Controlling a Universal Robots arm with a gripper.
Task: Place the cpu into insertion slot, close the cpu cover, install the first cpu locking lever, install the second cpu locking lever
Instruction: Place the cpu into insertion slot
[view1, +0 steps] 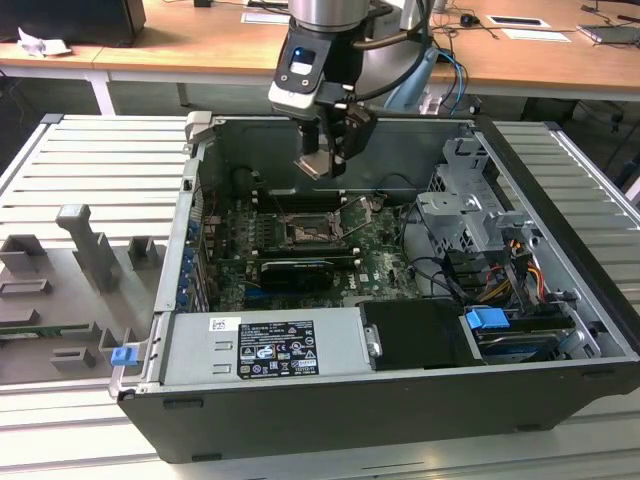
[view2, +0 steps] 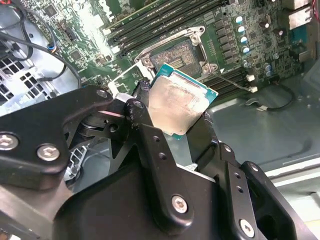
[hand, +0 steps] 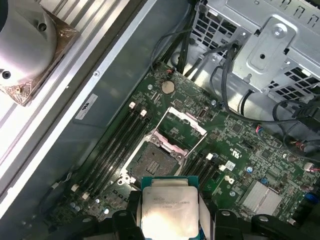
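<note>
**Silvery-beige chip clamped above the bare socket**

In the exterior view, the gripper (view1: 322, 160) hung inside the open computer case (view1: 300, 420), which lay on the ribbed grey counter (view1: 90, 170). Its fingers were clamped on the cpu (view1: 310, 166), a small pale square held tilted in the air. The chip was above the socket (view1: 305, 233) on the green board and clear of it. The grey power supply box (view1: 265, 345) sat along the near edge of the case. A metal drive cage (view1: 465, 205) stood toward the exterior view's right.

In the second wrist view, the black fingers (view2: 140, 112) gripped the cpu (view2: 182, 100) by two opposite edges. Its smeared metal top faced the camera and its green rim showed at the far edge. Beyond it the socket (view2: 177, 54) lay uncovered inside its metal frame. The cpu cover (view2: 122, 77) showed as a bright plate just beside the socket, partly hidden behind one finger.

In the first wrist view, the cpu (hand: 167, 202) sat level between the fingers, above the board and near the socket (hand: 156, 162), whose contact field was bare. The cpu cover (hand: 181, 127) was swung open off the socket, and the board showed through its square opening. Long memory slots (hand: 112, 147) ran beside the socket. A round coin battery (hand: 168, 87) lay on the board beyond the cover.
</note>
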